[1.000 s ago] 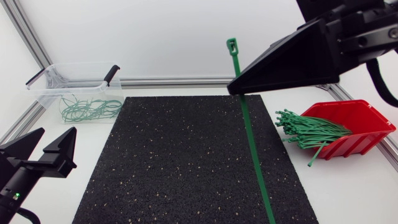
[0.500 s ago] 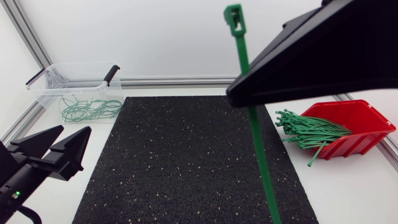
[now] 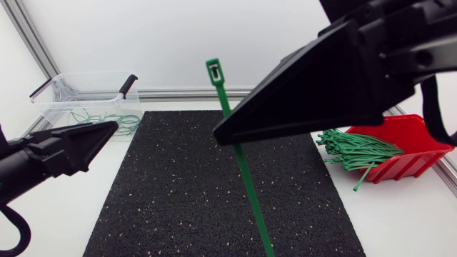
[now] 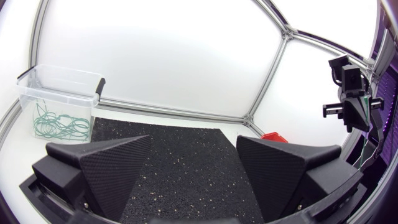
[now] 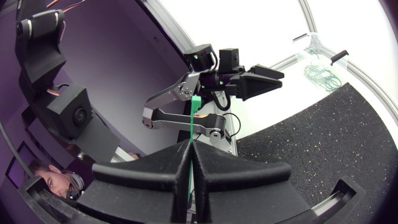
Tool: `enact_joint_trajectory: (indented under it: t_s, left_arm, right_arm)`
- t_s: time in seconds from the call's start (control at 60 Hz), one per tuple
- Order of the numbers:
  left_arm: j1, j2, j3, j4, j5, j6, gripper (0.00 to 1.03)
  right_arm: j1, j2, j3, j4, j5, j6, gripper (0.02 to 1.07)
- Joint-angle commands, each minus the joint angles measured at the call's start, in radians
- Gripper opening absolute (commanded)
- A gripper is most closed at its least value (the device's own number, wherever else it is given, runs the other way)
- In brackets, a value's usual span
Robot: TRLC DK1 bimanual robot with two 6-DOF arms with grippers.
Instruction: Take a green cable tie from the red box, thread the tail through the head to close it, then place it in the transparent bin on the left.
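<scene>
No writing, label, number or sign can be read anywhere; none shows legibly on the bin (image 3: 53, 107), box (image 3: 418, 135), mat (image 3: 186, 200) or tie (image 3: 247, 180).

**Lighting:** bright, even and diffuse, with no source in view. The white bench (image 3: 407, 214) and the white backdrop (image 3: 178, 43) are close to blown out, with little tone between them.

**Shadows:** faint and soft-edged. One lies along the near side of the red box (image 3: 421, 143); none is marked on the black mat (image 3: 178, 193).

**Glare:** pale highlights sit on the walls of the transparent bin (image 3: 53, 107). The matte right end effector (image 3: 218, 135) and left end effector (image 3: 112, 126) show no shine. The left one's surface grain is legible in its wrist view.

**Contrast:** the green cable tie (image 3: 246, 178) reads clearly against both mat and backdrop.

**Distortion:** both wrist views are fisheye. The aluminium frame rails (image 4: 273, 68) bow, and the mat's edges curve.
</scene>
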Motion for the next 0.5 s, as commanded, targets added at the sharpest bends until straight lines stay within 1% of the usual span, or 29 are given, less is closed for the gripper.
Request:
enact_joint_trajectory:
  t_s: [0.0,0.05,0.067,0.167,0.25,0.317,0.383,0.45,0.483]
  left_arm:
    - [0.016,0.031,0.051,-0.014,0.033,-0.032,0.96]
    - [0.014,0.050,0.071,-0.031,0.044,-0.032,0.94]
    - [0.014,0.071,0.091,-0.046,0.062,-0.029,0.91]
    - [0.016,0.145,0.164,-0.126,0.102,-0.004,0.91]
    - [0.016,0.191,0.215,-0.166,0.136,0.031,0.91]
    - [0.016,0.240,0.261,-0.206,0.182,0.100,0.91]
    - [0.016,0.268,0.286,-0.221,0.220,0.177,0.91]
    - [0.016,0.306,0.324,-0.270,0.263,0.207,0.91]
    - [0.016,0.329,0.339,-0.293,0.311,0.224,0.91]
  right_arm:
    - [0.007,0.019,-0.042,0.033,0.023,0.028,0.07]
    - [0.007,0.021,-0.050,0.042,0.033,0.030,0.08]
    - [0.007,0.021,-0.056,0.052,0.039,0.030,0.07]
    - [-0.002,0.024,-0.082,0.081,0.045,0.031,0.07]
    - [-0.007,0.029,-0.111,0.116,0.069,0.034,0.08]
    - [-0.012,0.038,-0.128,0.136,0.071,0.033,0.07]
    - [-0.019,0.048,-0.142,0.159,0.074,0.034,0.07]
    - [-0.025,0.061,-0.151,0.176,0.074,0.034,0.08]
    - [-0.027,0.070,-0.157,0.191,0.074,0.034,0.07]
